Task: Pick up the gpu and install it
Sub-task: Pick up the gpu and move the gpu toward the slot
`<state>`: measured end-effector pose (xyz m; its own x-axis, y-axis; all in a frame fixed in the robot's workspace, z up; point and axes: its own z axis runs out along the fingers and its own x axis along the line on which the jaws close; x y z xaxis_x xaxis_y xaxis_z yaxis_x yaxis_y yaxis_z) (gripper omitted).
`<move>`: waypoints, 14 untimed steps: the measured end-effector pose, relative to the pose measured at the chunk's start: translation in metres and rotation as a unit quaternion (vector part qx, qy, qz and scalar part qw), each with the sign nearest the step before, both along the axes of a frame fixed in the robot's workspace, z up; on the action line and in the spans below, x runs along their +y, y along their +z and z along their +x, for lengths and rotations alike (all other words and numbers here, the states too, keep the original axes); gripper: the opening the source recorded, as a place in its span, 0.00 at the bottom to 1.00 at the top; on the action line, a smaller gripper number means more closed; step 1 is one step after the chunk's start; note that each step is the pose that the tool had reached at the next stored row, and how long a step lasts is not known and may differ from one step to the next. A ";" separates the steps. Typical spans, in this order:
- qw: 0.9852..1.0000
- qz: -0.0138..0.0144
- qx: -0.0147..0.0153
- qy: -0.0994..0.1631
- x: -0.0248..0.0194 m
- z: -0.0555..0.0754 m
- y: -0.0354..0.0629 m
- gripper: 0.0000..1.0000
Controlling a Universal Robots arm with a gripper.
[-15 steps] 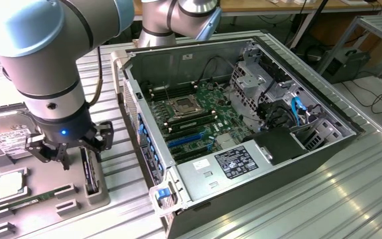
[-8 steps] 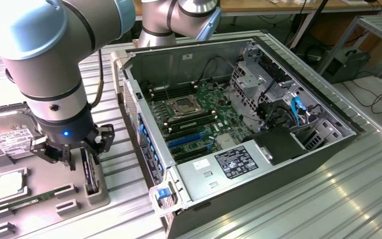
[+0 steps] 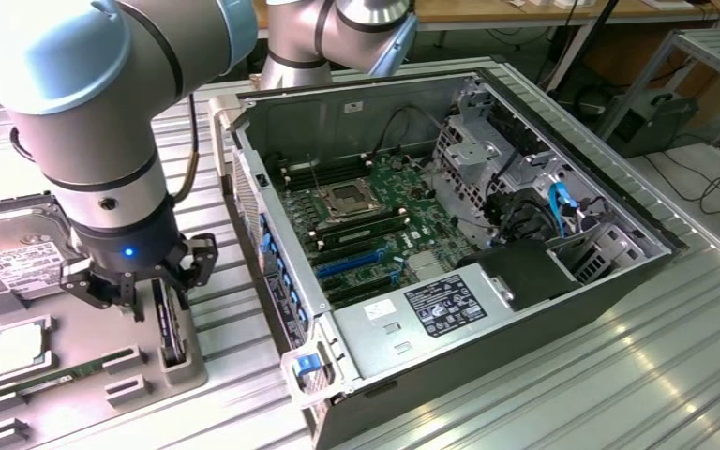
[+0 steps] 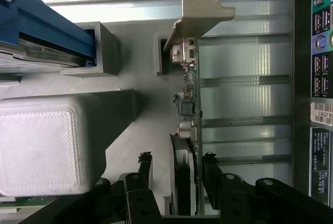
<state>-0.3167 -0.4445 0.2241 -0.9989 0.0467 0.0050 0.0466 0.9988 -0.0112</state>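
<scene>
Fingers (image 4: 210, 169) released, straddling gpu (image 4: 188, 104), one right beside its green face, other standing off the dark face | gpu stands on edge in slot of grey holder (image 3: 191, 370) on tabletop (image 3: 245, 370), silver bracket (image 4: 200, 11) at far end from wrist | exterior view: open computer case (image 3: 335, 122) at 3 o'clock of gpu

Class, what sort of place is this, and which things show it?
Probably a robotics lab bench for computer assembly: an open computer case on a ribbed metal table, a robot arm, and its gripper at a gpu standing in a grey parts tray.
</scene>
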 end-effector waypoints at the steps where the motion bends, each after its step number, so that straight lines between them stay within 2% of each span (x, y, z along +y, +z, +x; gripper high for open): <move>1: 1.000 0.000 0.000 0.000 -0.0001 0.000 0.0000 0.51; 4: 1.000 0.000 0.000 0.000 -0.0006 0.000 -0.0005 0.50; 5: 1.000 0.000 0.000 0.000 -0.0007 0.000 -0.0004 0.36; 7: 1.000 0.000 0.000 0.000 -0.0007 0.000 -0.0005 0.28; 14: 1.000 0.000 0.000 0.000 -0.0007 0.000 -0.0005 0.28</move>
